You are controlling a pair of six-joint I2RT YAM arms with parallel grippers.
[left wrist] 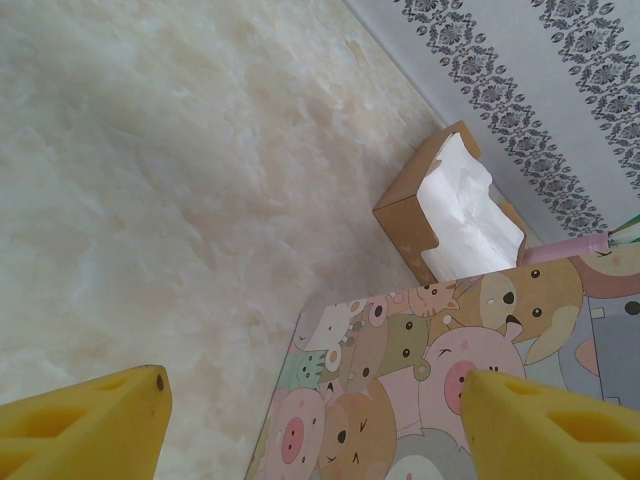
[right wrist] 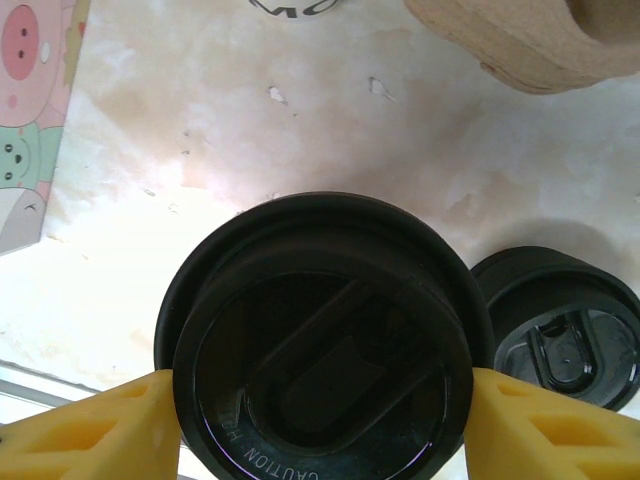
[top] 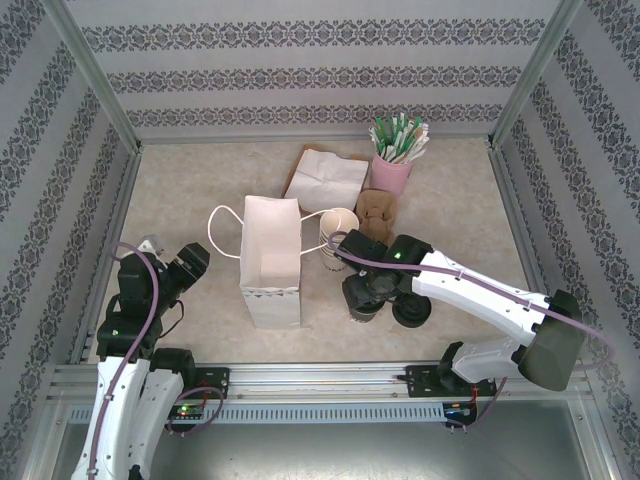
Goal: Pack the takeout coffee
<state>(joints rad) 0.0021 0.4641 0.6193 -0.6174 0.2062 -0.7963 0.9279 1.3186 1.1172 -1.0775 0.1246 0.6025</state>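
The takeout coffee stands on the table under its round black sip lid, just right of the bag. In the top view the cup is mostly hidden under the right wrist. My right gripper is part open above it, one yellow finger at each side of the lid. The white paper bag stands open in the middle of the table, and its cartoon-animal side faces my left gripper. That gripper hangs open left of the bag, touching nothing.
A low stack of loose black lids lies right of the coffee. Behind it stand lidless cream cups and a brown cardboard carrier. Further back are a napkin box and a pink cup of stirrers.
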